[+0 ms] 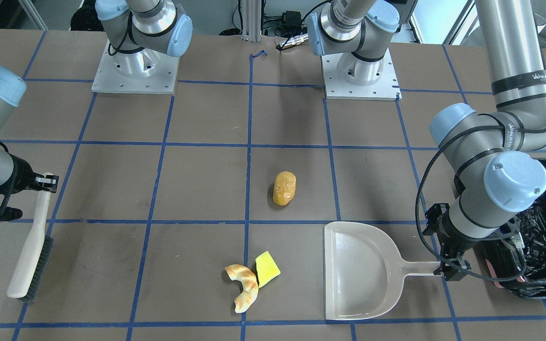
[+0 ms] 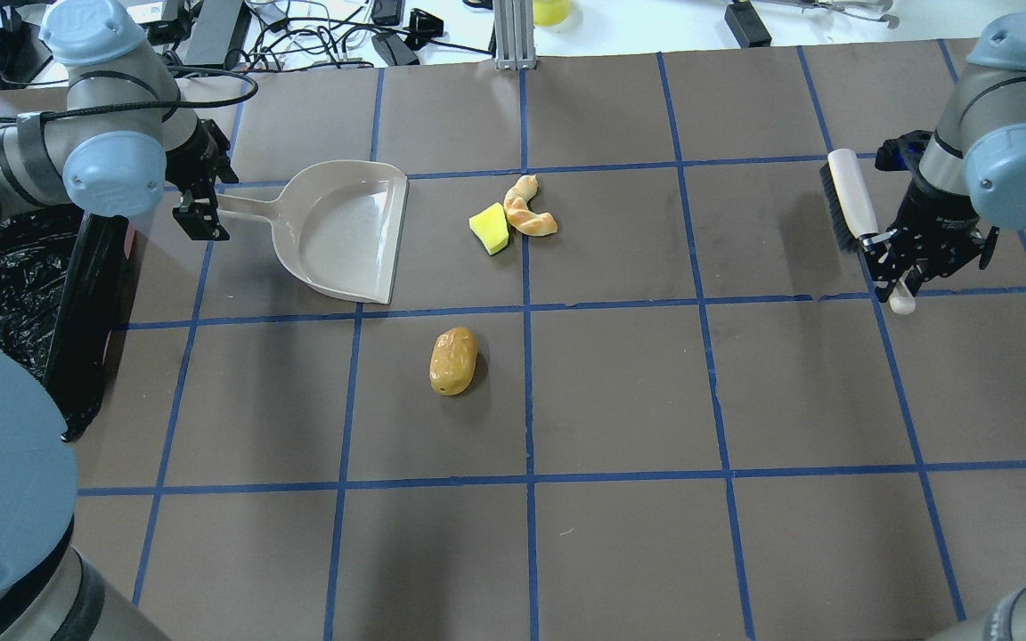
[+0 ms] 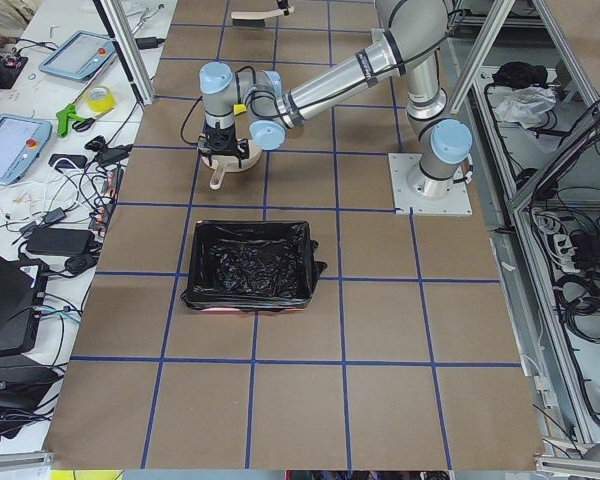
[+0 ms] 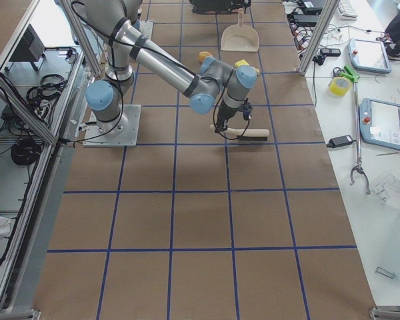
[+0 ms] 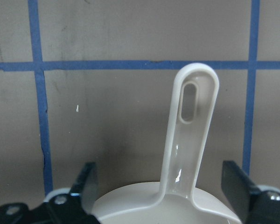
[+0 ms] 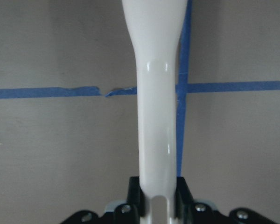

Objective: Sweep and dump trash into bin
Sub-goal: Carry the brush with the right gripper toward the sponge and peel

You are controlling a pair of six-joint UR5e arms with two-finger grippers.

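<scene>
The trash lies mid-table: a golden-brown oval lump (image 2: 453,360), a curved croissant-like piece (image 2: 528,209) and a yellow sponge wedge (image 2: 490,228) touching it. The beige dustpan (image 2: 344,227) lies flat, its mouth toward the sponge. My left gripper (image 2: 197,209) is open, its fingers (image 5: 88,184) wide on both sides of the dustpan handle (image 5: 189,126) without touching it. The bin (image 2: 5,285), lined with a black bag, stands just to the left of that gripper. My right gripper (image 2: 896,267) is shut on the handle of the beige hand brush (image 2: 851,200), far to the right.
The brown table has a blue tape grid (image 2: 526,303). The two arm bases (image 1: 133,71) stand at the robot's edge. Cables and devices (image 2: 326,36) lie beyond the far edge. The left arm's elbow (image 1: 514,182) hangs over the bin's near side.
</scene>
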